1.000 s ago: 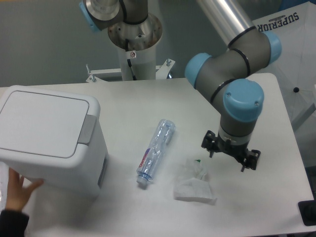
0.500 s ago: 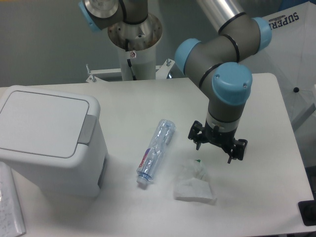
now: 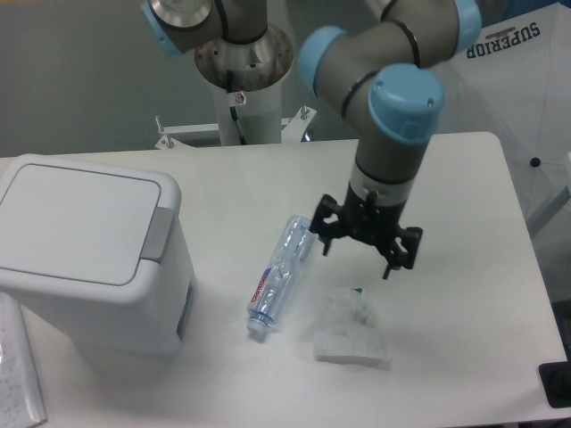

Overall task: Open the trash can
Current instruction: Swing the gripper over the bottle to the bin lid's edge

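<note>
The trash can is a large boxy white bin at the left of the table, its flat lid shut, with a grey push tab on its right rim. My gripper hangs open and empty above the table, well right of the bin, between a plastic bottle and crumpled wrap. Its fingers are spread wide.
An empty clear plastic bottle lies on the table between the bin and gripper. A crumpled clear wrapper lies below the gripper. A sheet of paper sits at the bottom left. The arm's base column stands at the back.
My gripper has moved left across the table toward the bottle and bin, staying open. A person's hand at the bin's lower left has gone.
</note>
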You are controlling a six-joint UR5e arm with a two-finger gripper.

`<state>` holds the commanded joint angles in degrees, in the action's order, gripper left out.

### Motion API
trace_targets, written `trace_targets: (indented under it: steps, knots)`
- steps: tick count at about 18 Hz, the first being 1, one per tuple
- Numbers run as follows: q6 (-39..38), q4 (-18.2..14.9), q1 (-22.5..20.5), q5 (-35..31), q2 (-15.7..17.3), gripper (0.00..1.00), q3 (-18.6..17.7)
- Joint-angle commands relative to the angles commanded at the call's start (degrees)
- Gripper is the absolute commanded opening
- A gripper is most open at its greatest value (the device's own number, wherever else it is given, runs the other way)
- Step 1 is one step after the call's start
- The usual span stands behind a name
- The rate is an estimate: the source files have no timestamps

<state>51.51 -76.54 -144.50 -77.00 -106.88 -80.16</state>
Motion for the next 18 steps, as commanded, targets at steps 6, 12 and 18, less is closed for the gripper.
trace_targets:
  steps: [6, 12, 18]
  knots:
    - [-1.32, -2.46, 0.79, 4.22, 1.05, 1.0, 0.88]
    - [-4.21, -4.31, 3.16, 4.75, 1.15, 1.0, 2.89]
    - [-9.04, -8.36, 4.39, 5.8, 0.17, 1.0, 6.42]
